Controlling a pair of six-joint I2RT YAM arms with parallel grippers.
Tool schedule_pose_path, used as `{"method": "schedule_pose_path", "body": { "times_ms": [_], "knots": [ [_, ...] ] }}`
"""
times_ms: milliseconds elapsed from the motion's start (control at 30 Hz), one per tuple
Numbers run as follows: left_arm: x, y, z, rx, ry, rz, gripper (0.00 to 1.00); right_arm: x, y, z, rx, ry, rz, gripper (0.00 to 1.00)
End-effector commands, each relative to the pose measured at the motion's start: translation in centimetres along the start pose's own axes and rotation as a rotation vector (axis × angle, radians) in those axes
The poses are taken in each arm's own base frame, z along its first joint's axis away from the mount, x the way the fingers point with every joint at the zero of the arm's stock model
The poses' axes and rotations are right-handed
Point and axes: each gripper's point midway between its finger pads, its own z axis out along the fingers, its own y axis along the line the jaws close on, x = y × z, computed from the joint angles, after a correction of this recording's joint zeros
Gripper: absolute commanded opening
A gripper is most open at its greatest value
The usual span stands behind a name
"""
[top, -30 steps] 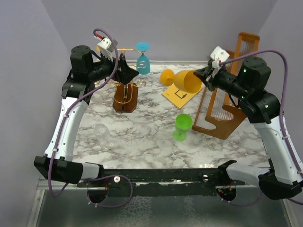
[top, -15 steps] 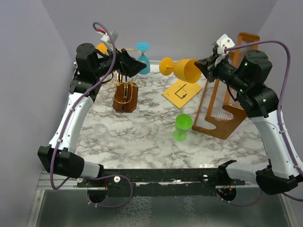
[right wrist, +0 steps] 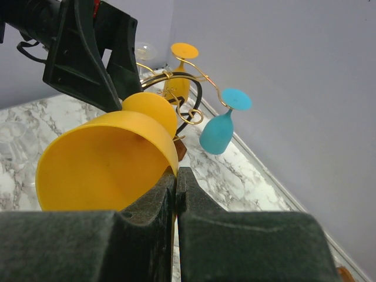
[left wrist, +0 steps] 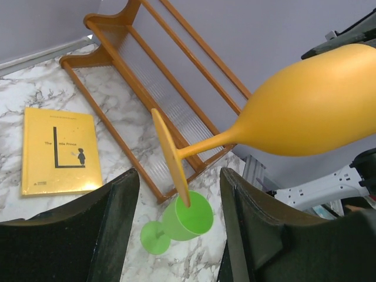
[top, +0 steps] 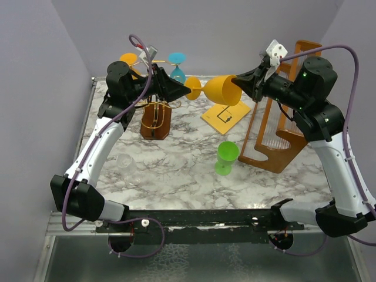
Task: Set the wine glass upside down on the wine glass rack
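Observation:
An orange wine glass (top: 222,90) lies on its side in the air. My right gripper (top: 242,86) is shut on its rim, as the right wrist view (right wrist: 176,176) shows with the bowl (right wrist: 106,164) to the left of the jaws. My left gripper (top: 183,89) is open at the glass's foot. In the left wrist view the foot (left wrist: 170,155) stands edge-on between the spread fingers (left wrist: 117,223) of that gripper (left wrist: 176,200), touching neither. The gold wire rack on its brown block (top: 155,120) stands below my left arm. It holds a blue glass (top: 177,69) and another orange glass (top: 128,59) upside down.
A green glass (top: 225,157) stands on the marble mid-table. A yellow book (top: 226,116) lies behind it. A tall orange-brown wooden frame (top: 276,138) stands at the right. A clear glass (top: 126,164) stands at the left front.
My right arm has carried the orange glass left and higher. My left gripper has swung right from the rack, and its open fingers now flank the glass's foot.

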Motion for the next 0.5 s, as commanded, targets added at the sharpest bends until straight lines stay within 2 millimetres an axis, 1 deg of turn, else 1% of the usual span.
{"method": "schedule_pose_path", "body": {
  "times_ms": [0, 200, 400, 467],
  "knots": [
    [0.5, -1.0, 0.3, 0.053, 0.022, 0.024, 0.55, -1.7, 0.5, 0.2, -0.042, -0.053, -0.003, 0.01],
    [1.0, -0.7, 0.7, 0.04, 0.042, 0.037, 0.37, -1.7, 0.5, 0.3, -0.047, -0.053, -0.002, 0.01],
    [1.4, -0.5, 1.0, 0.033, 0.053, 0.032, 0.29, -1.6, 0.5, 0.3, -0.046, -0.052, -0.005, 0.01],
    [1.5, -0.6, 1.1, 0.035, 0.057, 0.032, 0.21, -1.5, 0.5, 0.4, -0.044, -0.05, -0.007, 0.01]
  ]
}}
